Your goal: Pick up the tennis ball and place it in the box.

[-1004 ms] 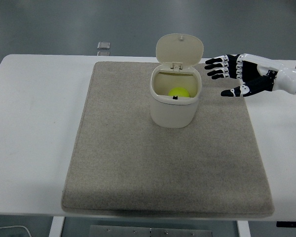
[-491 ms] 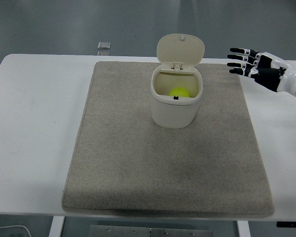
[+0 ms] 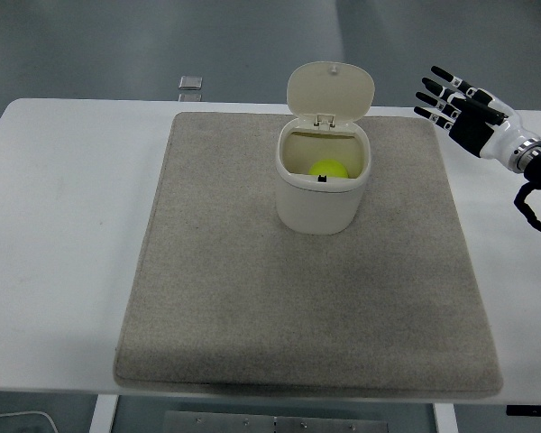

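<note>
Light is even, soft and fairly bright, with a cool cast. The white table (image 3: 63, 225) left of the right hand (image 3: 464, 113) is close to washed out but shows no hard glare. The box (image 3: 320, 185), left of the hand, casts only a faint shadow on the mat (image 3: 252, 298). Focus is sharp throughout, the fingers (image 3: 437, 95) crisp, edges barely bent.

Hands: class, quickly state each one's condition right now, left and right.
Left hand: not in view.
Right hand: open, fingers spread, holding nothing, raised at the table's far right.
</note>
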{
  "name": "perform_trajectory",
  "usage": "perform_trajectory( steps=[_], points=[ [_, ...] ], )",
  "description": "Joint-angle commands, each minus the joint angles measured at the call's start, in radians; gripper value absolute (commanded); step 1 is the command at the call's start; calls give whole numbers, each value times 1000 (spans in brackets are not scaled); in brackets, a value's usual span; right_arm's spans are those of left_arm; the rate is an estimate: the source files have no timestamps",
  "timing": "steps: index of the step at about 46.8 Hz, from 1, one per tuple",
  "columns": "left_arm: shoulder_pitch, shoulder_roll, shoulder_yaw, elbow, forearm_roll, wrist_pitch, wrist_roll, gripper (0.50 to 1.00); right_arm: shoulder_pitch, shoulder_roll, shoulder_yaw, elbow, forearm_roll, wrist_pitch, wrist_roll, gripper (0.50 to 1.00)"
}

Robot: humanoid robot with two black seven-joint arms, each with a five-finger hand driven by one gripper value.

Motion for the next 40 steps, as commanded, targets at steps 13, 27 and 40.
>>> perform_trajectory(
  steps=[13,27,40],
  points=[
    [0,0,0,0,0,0,0,992,-11,34,6,-5,63,-52,-31,897],
    [0,0,0,0,0,0,0,992,-20,36,10,-7,59,-41,-7,899],
    [0,0,1,0,0,0,0,992,-18,40,10,-8,59,-41,7,907]
  ],
)
